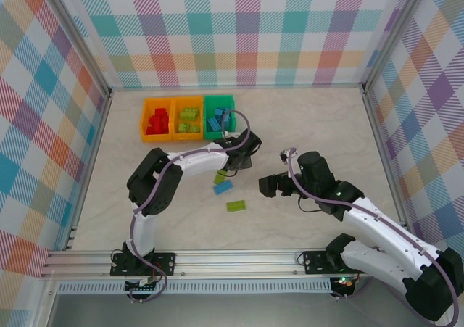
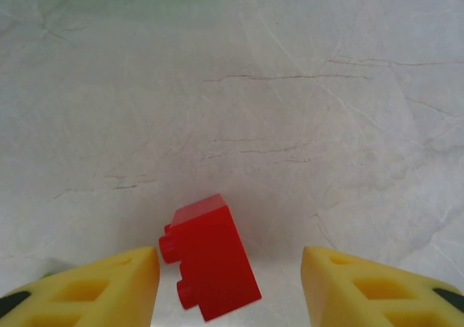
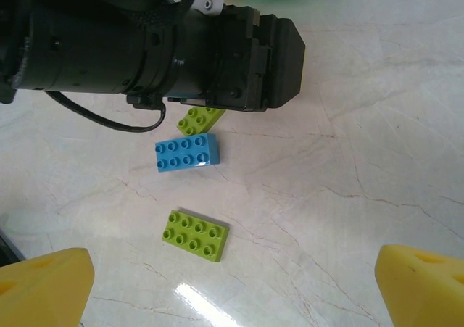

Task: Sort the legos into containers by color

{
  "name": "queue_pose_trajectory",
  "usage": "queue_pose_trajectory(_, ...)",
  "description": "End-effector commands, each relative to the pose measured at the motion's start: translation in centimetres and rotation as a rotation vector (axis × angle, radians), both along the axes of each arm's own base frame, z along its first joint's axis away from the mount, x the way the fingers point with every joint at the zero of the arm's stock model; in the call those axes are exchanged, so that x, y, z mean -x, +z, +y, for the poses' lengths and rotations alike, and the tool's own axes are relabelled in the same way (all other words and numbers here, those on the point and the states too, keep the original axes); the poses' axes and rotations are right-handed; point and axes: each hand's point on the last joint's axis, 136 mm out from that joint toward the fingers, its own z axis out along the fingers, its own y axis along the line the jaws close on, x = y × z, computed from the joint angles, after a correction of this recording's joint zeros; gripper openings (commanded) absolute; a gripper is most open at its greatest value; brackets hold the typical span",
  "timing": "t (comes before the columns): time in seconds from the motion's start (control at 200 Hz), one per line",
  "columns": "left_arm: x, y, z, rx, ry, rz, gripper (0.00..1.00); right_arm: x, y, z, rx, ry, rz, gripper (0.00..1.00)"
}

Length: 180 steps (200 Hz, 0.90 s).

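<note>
Between your left gripper's (image 2: 228, 262) yellow fingers (image 2: 116, 283), which stand apart and grip nothing, a red lego (image 2: 212, 265) lies on the marble table (image 2: 290, 88). Its studs sit just beside one finger, and a clear gap separates it from the other. Your right gripper (image 3: 233, 269) hangs with jaws spread wide to the right of a lime lego (image 3: 195, 235) and a blue lego (image 3: 187, 153). A second lime lego (image 3: 201, 119) is half hidden under the left arm (image 3: 145, 44). Further back, three containers (image 1: 188, 100) stand touching in a row: orange holding red, orange holding lime, green holding blue.
</note>
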Motion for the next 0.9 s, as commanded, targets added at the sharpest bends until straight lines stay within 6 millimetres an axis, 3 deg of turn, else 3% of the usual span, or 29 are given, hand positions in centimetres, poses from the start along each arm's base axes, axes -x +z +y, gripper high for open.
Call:
queue_pose_trajectory(0.0, -0.2, -0.7, 0.4, -0.013, 0.012, 0.032, 0.48, 0.0, -0.2, -0.3, 0.007, -0.011, -0.004, 1.0)
queue_pose_trajectory(0.215, -0.1, -0.4, 0.7, -0.011, 0.006, 0.035, 0.25, 0.1, 0.1, -0.1, 0.0, 0.0, 0.004, 1.0)
queue_pose_trajectory(0.31, -0.2, 1.4, 1.0, 0.003, 0.002, 0.003, 0.2, 0.1, 0.2, -0.1, 0.001, -0.002, 0.005, 1.0)
queue_pose_trajectory(0.41, -0.6, 4.9, 2.8, -0.002, 0.017, -0.081, 0.17, 0.0, 0.4, 0.1, -0.011, 0.0, 0.006, 1.0)
queue_pose_trajectory(0.53, -1.5, 9.0, 7.7, -0.027, 0.104, -0.178, 0.16, -0.1, 0.2, 0.2, -0.015, 0.0, 0.006, 1.0)
queue_pose_trajectory(0.605, -2.3, 10.3, 11.2, -0.026, 0.166, -0.21, 0.16, -0.1, 0.0, 0.3, -0.016, 0.002, 0.01, 1.0)
queue_pose_trajectory(0.755, -4.9, 10.6, 19.1, -0.007, 0.337, -0.201, 0.16, -0.2, -0.1, 0.7, -0.026, 0.012, 0.017, 1.0)
queue_pose_trajectory(0.895, -8.2, 10.6, 24.6, 0.01, 0.483, -0.216, 0.16, -0.3, 0.2, 0.9, -0.036, 0.018, 0.009, 1.0)
